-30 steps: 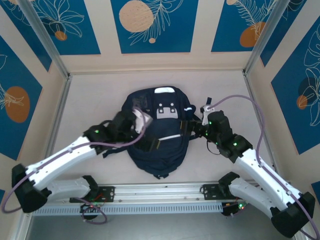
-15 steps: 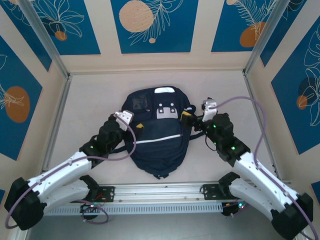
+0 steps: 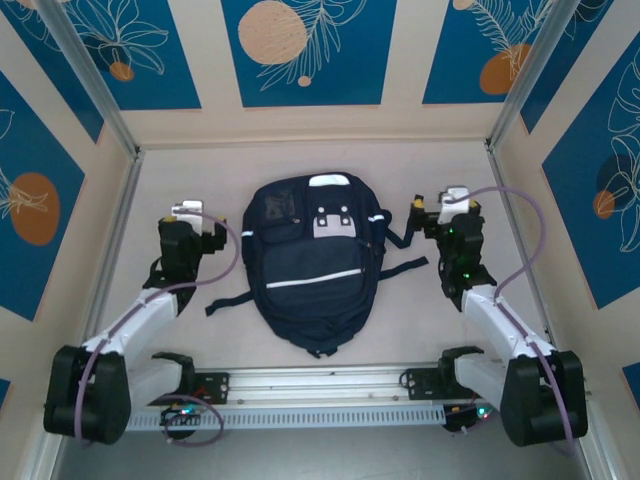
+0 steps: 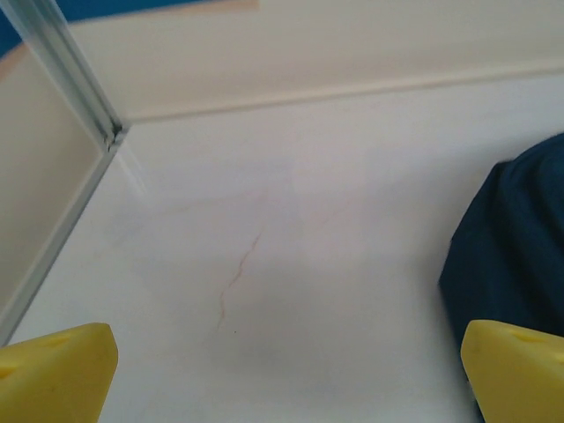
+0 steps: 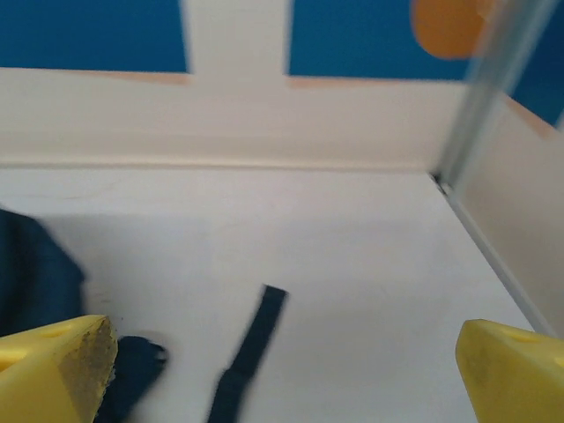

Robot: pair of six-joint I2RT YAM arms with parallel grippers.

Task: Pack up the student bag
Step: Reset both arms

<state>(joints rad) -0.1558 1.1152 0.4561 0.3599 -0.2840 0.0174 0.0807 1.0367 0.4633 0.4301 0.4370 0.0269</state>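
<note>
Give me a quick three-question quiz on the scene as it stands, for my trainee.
1. True or false: the left end effector is gripping the student bag.
2. Where is the student bag? A) lying flat on the table; B) propped against the far wall; C) hanging off the near rail.
3. Fill in: the right end effector has its jaws ____.
Key: 1 false; 2 A; 3 open.

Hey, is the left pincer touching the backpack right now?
Apart. The top external view shows a strip of bare table between the open left pincer and the navy backpack's left edge.
</note>
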